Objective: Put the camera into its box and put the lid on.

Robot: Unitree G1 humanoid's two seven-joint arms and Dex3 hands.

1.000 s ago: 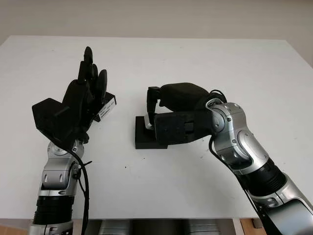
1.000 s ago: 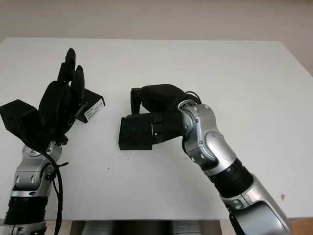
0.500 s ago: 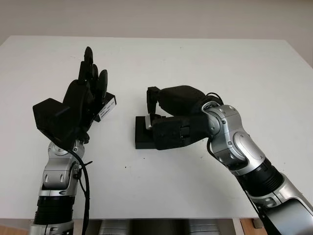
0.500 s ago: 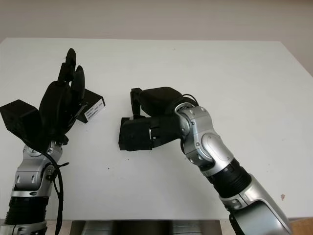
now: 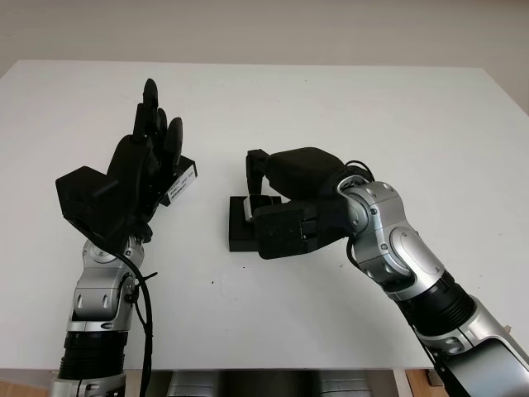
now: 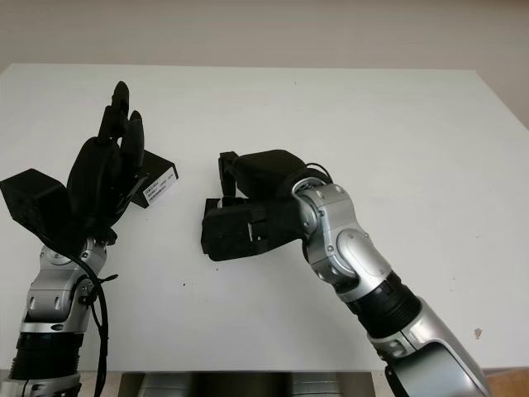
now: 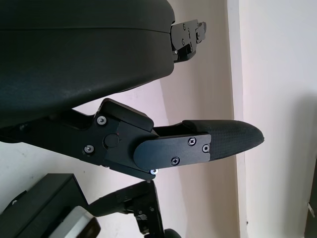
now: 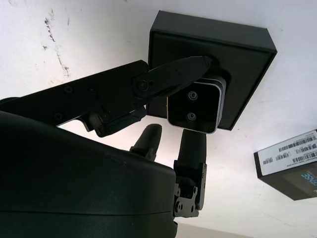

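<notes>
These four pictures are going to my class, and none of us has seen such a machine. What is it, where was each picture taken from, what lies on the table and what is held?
It is a humanoid robot with two silver arms, each ending in a black three-finger hand. Two pictures come from a stereo camera on its head, looking down at the white table. The other two come from cameras at each wrist, close to that hand.

On the table lies a black open box, and beside it a black lid with a barcode label. The right hand holds a small silver camera with two lenses just over the box. The left hand is raised, open, above the lid, holding nothing.
</notes>
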